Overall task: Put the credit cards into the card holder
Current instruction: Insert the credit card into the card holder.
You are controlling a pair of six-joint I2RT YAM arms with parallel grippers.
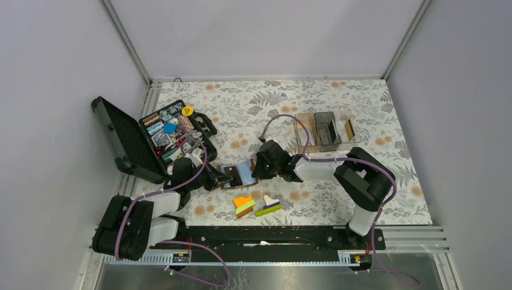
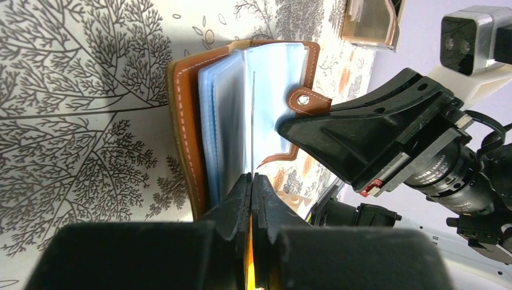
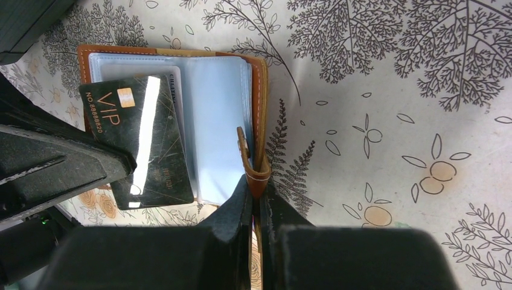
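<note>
The card holder (image 1: 229,175), brown leather with bluish clear sleeves, lies open on the flowered table. My right gripper (image 3: 253,181) is shut on its snap tab (image 3: 250,160) and holds the cover (image 3: 261,78) up. A dark credit card (image 3: 142,142) marked VIP lies tilted over the left sleeves, its lower end past the holder's edge. My left gripper (image 2: 252,176) is shut on this card, which shows edge-on as a thin line (image 2: 253,121) in the left wrist view. A pale card's edge (image 3: 176,90) peeks from a sleeve behind it. The two grippers (image 1: 224,180) (image 1: 258,171) face each other across the holder.
An open black tool case (image 1: 130,136) full of small parts stands at the left. Orange, green and purple blocks (image 1: 256,205) lie just in front of the holder. Clear and brown compartment boxes (image 1: 326,130) stand at the back right.
</note>
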